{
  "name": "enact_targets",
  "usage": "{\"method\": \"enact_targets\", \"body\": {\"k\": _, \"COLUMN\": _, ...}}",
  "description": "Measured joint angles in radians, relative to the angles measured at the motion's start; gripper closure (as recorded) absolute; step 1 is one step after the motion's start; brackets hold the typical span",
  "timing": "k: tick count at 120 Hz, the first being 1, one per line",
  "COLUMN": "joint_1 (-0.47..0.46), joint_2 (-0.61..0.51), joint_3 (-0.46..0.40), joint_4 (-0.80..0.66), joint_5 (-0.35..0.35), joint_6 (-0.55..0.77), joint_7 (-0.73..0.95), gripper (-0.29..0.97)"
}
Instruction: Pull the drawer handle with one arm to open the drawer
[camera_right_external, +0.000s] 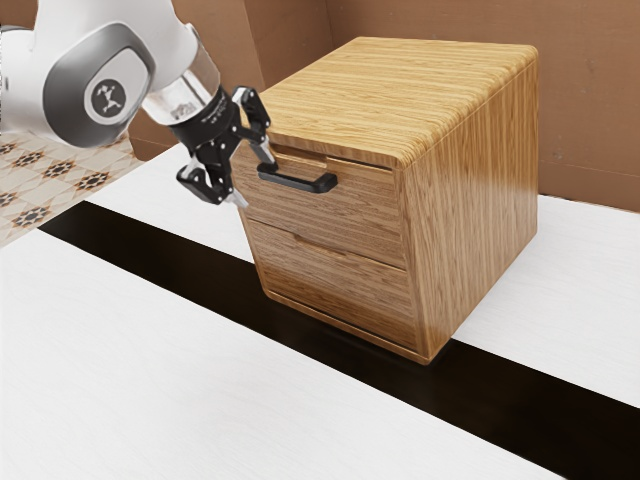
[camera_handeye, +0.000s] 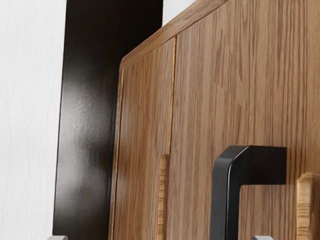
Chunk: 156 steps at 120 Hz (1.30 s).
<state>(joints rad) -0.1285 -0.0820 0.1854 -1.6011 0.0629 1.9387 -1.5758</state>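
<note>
Exterior view: hand (camera_right_external: 256, 181) open-fingered, end of the top drawer (camera_right_external: 330, 212)'s black handle (camera_right_external: 300, 184) just beside its fingertips.

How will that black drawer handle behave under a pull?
Black drawer handle looks like a rigid bar, so it likely won't flex. Its glossy finish may be slippery. The wooden cabinet seems bulky and probably won't tip.

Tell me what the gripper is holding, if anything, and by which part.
Nothing held: the gripper is open, its fingers straddling one end of the black handle without clamping it.
</note>
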Motion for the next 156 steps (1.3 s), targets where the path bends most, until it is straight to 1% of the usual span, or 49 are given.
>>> {"method": "enact_targets", "body": {"k": 50, "joint_1": -0.002, "joint_2": 0.048, "joint_3": 0.0, "joint_4": 0.02, "joint_5": -0.004, "joint_6": 0.012, "joint_7": -0.008, "gripper": 0.24}}
{"method": "enact_targets", "body": {"k": 88, "joint_1": -0.001, "joint_2": 0.049, "joint_3": -0.004, "joint_4": 0.016, "joint_5": -0.005, "joint_6": 0.013, "joint_7": -0.018, "gripper": 0.34}}
{"method": "enact_targets", "body": {"k": 98, "joint_1": -0.001, "joint_2": 0.049, "joint_3": -0.005, "joint_4": 0.016, "joint_5": -0.005, "joint_6": 0.012, "joint_7": -0.02, "gripper": 0.39}}
{"method": "enact_targets", "body": {"k": 117, "joint_1": -0.001, "joint_2": 0.044, "joint_3": -0.004, "joint_4": 0.016, "joint_5": -0.005, "joint_6": 0.006, "joint_7": -0.025, "gripper": 0.59}}
{"method": "enact_targets", "body": {"k": 126, "joint_1": -0.001, "joint_2": 0.042, "joint_3": -0.003, "joint_4": 0.016, "joint_5": -0.005, "joint_6": 0.0, "joint_7": -0.031, "gripper": 0.66}}
{"method": "enact_targets", "body": {"k": 139, "joint_1": 0.001, "joint_2": 0.037, "joint_3": -0.006, "joint_4": 0.013, "joint_5": -0.004, "joint_6": -0.01, "joint_7": -0.038, "gripper": 0.72}}
{"method": "enact_targets", "body": {"k": 156, "joint_1": 0.005, "joint_2": 0.022, "joint_3": -0.01, "joint_4": -0.003, "joint_5": -0.005, "joint_6": -0.019, "joint_7": -0.045, "gripper": 0.76}}
